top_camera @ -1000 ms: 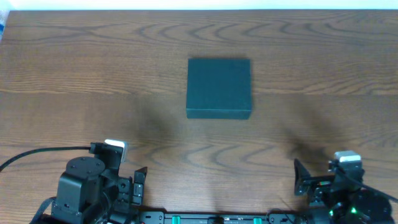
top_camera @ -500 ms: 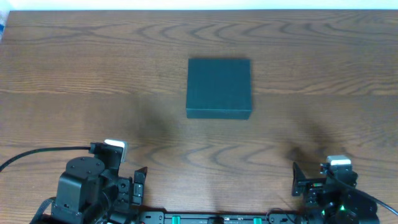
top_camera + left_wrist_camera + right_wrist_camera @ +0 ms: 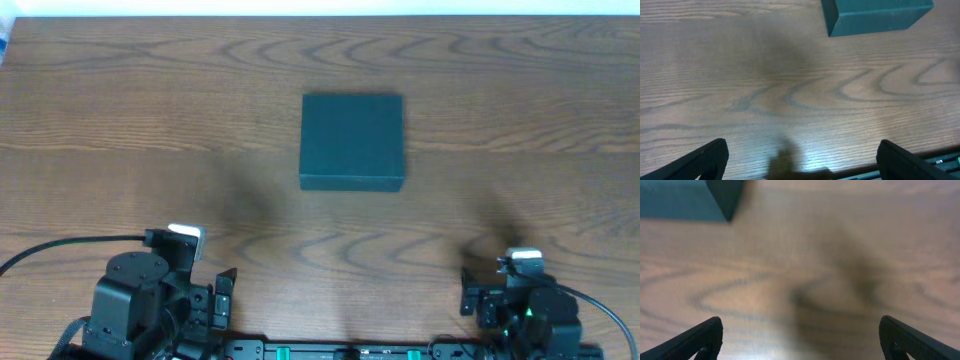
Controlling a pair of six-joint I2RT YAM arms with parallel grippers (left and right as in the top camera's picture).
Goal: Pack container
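Observation:
The container (image 3: pixel 352 140) is a dark teal-green square box with its lid shut, standing at the middle of the wooden table. It shows at the top right of the left wrist view (image 3: pixel 875 16) and at the top left of the right wrist view (image 3: pixel 690 200). My left gripper (image 3: pixel 222 295) is open and empty at the front left edge, far from the box; its fingers frame bare wood (image 3: pixel 800 160). My right gripper (image 3: pixel 472 298) is open and empty at the front right edge; its fingers also frame bare wood (image 3: pixel 800 340).
The wooden table (image 3: pixel 120 130) stretches across the whole view. A black cable (image 3: pixel 60 245) runs from the left arm's base toward the left edge. No snack packets are in view.
My right arm has drawn back toward the front edge and shifted a little left. The left arm and the container have not moved.

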